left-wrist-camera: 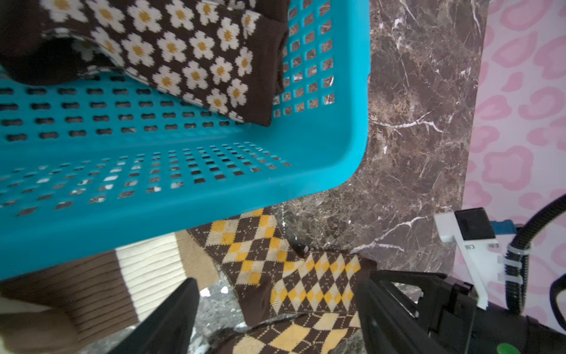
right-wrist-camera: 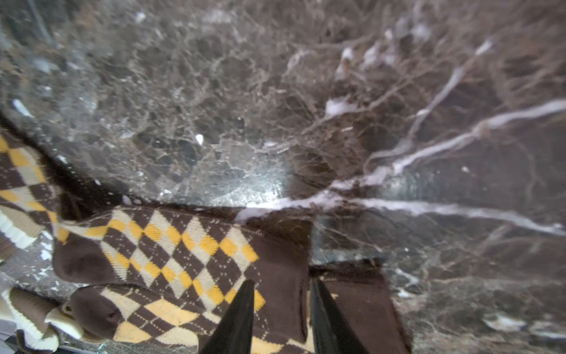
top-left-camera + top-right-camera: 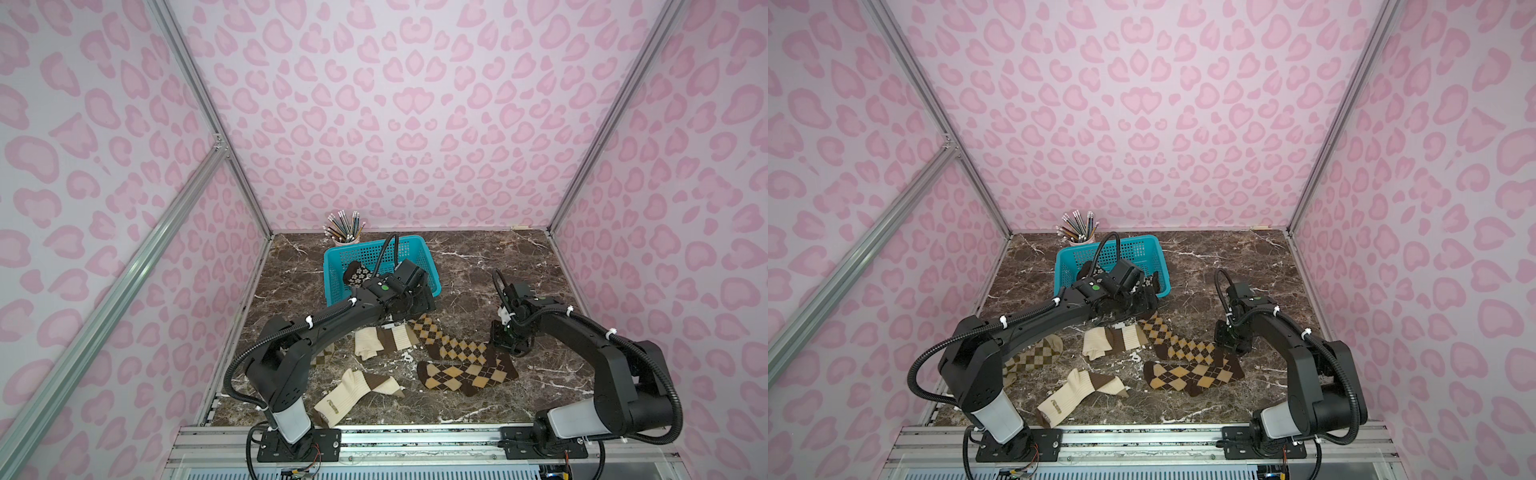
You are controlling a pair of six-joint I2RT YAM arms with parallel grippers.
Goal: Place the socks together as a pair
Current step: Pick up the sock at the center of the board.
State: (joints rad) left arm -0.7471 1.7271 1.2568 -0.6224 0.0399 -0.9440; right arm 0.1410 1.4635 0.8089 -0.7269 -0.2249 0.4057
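Two brown-tan argyle socks lie side by side on the marble table, their cuffs to the right. My right gripper is down at the upper one's dark cuff; its jaws stand a little apart astride the flat cloth. My left gripper hangs wide open by the basket's front edge, holding nothing. Two cream ribbed socks lie further left. An olive check sock is partly hidden under my left arm. A dark flowered sock lies in the basket.
The blue perforated basket stands at the back middle, with a cup of pencils behind it. Pink patterned walls close the table on three sides. A metal rail runs along the front edge.
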